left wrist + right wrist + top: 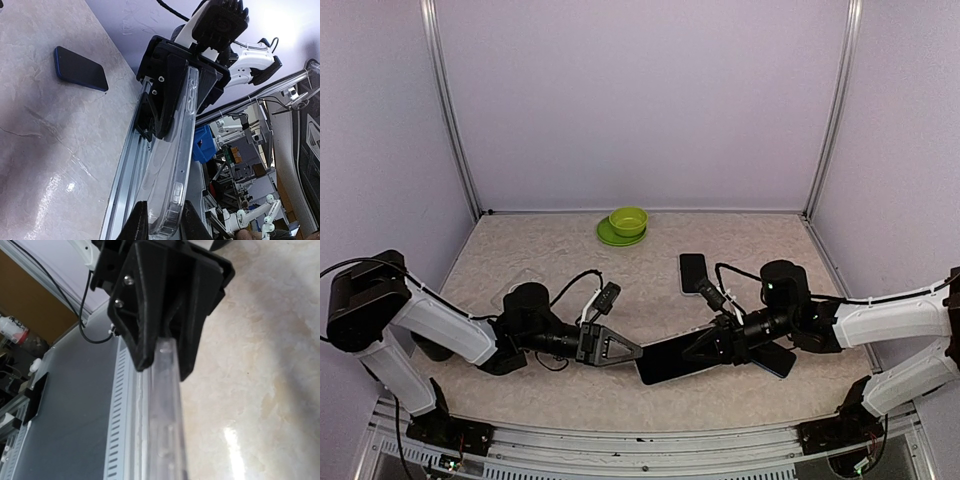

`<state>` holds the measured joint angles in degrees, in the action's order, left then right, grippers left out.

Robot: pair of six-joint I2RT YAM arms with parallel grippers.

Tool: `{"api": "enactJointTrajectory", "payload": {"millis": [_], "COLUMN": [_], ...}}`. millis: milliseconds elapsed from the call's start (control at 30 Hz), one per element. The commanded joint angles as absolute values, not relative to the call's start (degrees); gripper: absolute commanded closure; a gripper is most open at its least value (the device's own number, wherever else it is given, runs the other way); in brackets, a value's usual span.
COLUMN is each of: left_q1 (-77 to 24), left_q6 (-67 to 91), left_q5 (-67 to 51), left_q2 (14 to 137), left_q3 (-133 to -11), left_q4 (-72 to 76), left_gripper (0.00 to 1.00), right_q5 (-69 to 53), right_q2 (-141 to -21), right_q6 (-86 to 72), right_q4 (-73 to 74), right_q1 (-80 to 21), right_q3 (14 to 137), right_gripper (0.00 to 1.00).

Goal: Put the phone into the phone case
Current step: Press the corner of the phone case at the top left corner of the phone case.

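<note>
Fingers of my left gripper stood narrow, one on each flat face of the case, pinching its near end. The case was clear plastic. Seen from my left wrist, it ran edge-on away from me to my right gripper, whose jaws were clamped tight on the far end. I held it with both grippers, one at each short end, stretched between my two arms and clear of the table, near the front edge. From above it looked like a dark slab with a pale rim, lying slantwise, its right end a little farther from my bases than its left. From my right wrist I saw only its thin clear edge running up into the left gripper's black jaws.

The phone was not in the case. It lay flat on the table, dark with a blue rim, under my right wrist and apart from the case. Another dark flat thing lay behind my right gripper, and I could not tell what it was. Well back, near the rear wall, a green bowl stood on a green plate.
</note>
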<state>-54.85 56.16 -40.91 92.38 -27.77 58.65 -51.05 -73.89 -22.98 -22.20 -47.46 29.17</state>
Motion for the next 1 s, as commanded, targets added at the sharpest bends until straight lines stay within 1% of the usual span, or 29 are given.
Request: {"api": "enactJointTrajectory", "payload": {"millis": [0,133,167,333,533,800,967], "left_q1": [-55.1,-55.2,-55.3,-55.4,-55.5,-55.5,-55.9], "left_q6": [55.2,52.7,52.1,50.7,51.3,52.9,53.4], "left_q5": [-36.6,-33.4,-32.7,-31.9,-32.6,-34.3,-34.9], "left_q2": [92.0,89.9,89.1,87.1,87.0,88.6,89.5], "left_q3": [-30.1,-30.3,-30.3,-30.2,-29.1,-28.3,-28.6], "left_q4": [57.2,52.9,52.0,50.4,51.9,56.4,57.5], "left_gripper": [0.96,0.95,0.92,0.72,0.62,0.56,0.54], "right_q5": [-48.6,-46.7,-45.9,-45.3,-43.6,-42.9,-43.0], "right_q2": [-73.4,-74.1,-74.3,-74.6,-71.5,-69.4,-68.2], "right_q6": [-21.5,-22.2,-22.5,-23.8,-24.1,-24.8,-25.7], "right_q4": [-24.3,-23.9,-23.7,-24.4,-24.1,-23.9,-24.8], "right_q1": [-48.0,-48.0,-48.0,-48.0,-48.0,-48.0,-48.0], "right_q3": [29.5,29.9,30.2,31.0,31.2,31.3,31.1], "right_gripper": [0.97,0.97,0.97,0.97,0.97,0.97,0.97]}}
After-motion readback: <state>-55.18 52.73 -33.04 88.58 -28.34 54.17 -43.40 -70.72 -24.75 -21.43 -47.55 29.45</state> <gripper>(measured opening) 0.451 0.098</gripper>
